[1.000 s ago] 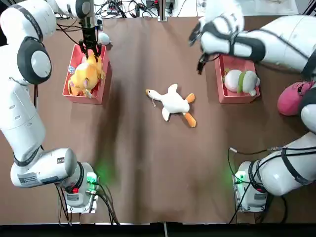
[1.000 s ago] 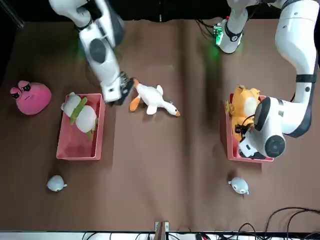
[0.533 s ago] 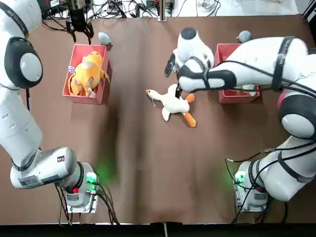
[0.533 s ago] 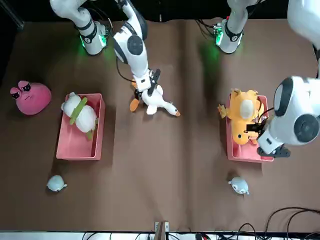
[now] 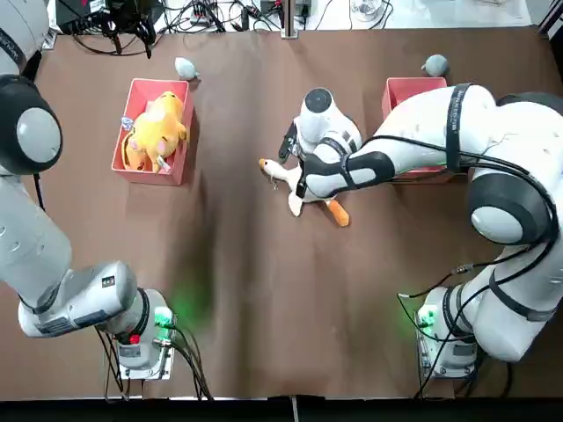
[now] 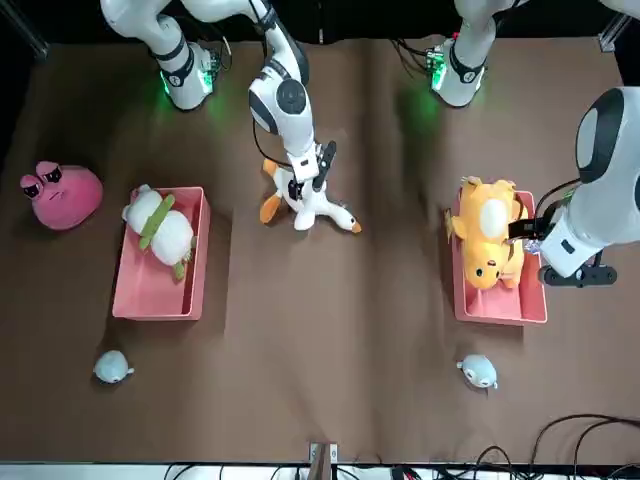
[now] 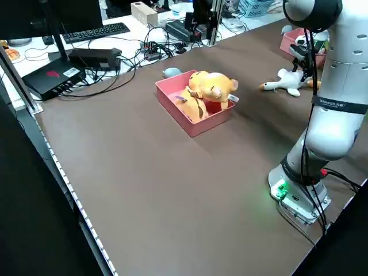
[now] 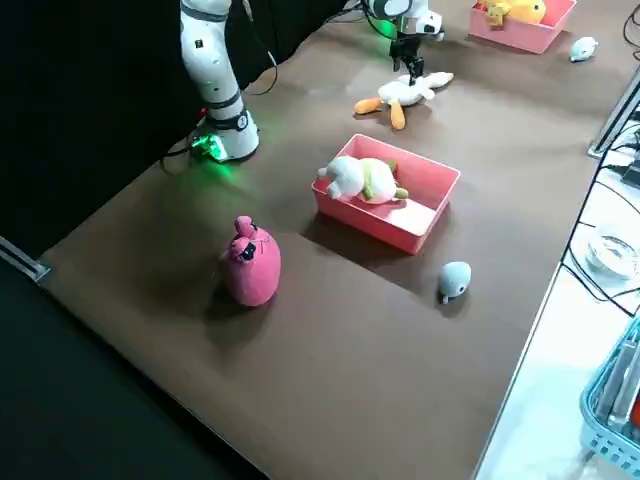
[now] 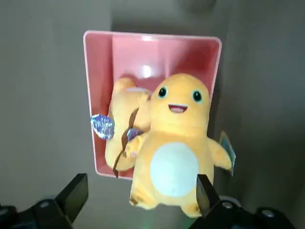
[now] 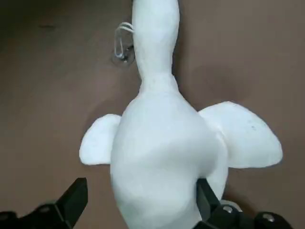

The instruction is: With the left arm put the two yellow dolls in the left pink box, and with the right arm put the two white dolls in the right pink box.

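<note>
Straddling the plush white goose doll (image 10: 162,143) mid-bench, your right claw (image 10: 138,210) gapes wide; your left claw (image 9: 138,210), also spread, hovers above two fuzzy yellow dolls (image 5: 157,130) in the left pink box (image 5: 132,98).

The overhead camera looks straight down on the brown cloth-covered tabletop (image 5: 246,264), arm bases at its lower edge, and takes in the white plush goose with orange feet (image 5: 308,189) at centre. The front camera faces the robot from across the tabletop, also steeply downward, and shares that goose (image 6: 310,205), mirrored. The left side camera looks diagonally from a raised corner, the goose (image 7: 286,82) far off. The right side camera looks from the opposite corner, the goose (image 8: 408,92) distant again. The right wrist camera sits close above the goose (image 10: 164,148); the left wrist camera looks down from higher up.
</note>
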Robot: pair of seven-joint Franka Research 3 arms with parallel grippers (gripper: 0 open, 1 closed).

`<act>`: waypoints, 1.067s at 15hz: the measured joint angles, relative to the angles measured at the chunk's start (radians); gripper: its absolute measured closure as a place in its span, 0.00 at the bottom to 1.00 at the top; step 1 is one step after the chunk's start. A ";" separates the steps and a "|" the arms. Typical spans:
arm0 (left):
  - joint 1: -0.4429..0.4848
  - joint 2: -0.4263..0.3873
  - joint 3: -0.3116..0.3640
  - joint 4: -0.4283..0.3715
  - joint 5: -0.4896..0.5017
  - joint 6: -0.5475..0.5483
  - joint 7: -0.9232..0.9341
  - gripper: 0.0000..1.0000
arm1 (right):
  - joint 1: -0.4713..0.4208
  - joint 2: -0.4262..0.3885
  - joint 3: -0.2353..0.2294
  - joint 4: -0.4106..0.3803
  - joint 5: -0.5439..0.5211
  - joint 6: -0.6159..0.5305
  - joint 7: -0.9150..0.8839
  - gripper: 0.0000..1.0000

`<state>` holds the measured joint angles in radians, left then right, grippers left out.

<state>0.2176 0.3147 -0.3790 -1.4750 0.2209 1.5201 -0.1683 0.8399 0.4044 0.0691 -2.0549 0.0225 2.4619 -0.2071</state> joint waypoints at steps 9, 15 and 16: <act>0.010 -0.156 0.000 -0.004 -0.045 -0.086 -0.086 0.00 | -0.030 0.024 -0.035 0.002 -0.004 0.010 0.000 0.33; 0.011 -0.189 -0.008 -0.005 -0.065 -0.091 -0.086 0.00 | -0.073 0.004 -0.036 0.020 -0.004 -0.024 0.001 0.78; 0.011 -0.212 -0.006 -0.013 -0.101 -0.104 -0.090 0.00 | -0.115 -0.036 -0.038 0.033 -0.004 -0.092 0.001 0.78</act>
<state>0.2283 0.1023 -0.3846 -1.4877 0.1199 1.4161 -0.2583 0.7252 0.3681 0.0313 -2.0214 0.0189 2.3700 -0.2066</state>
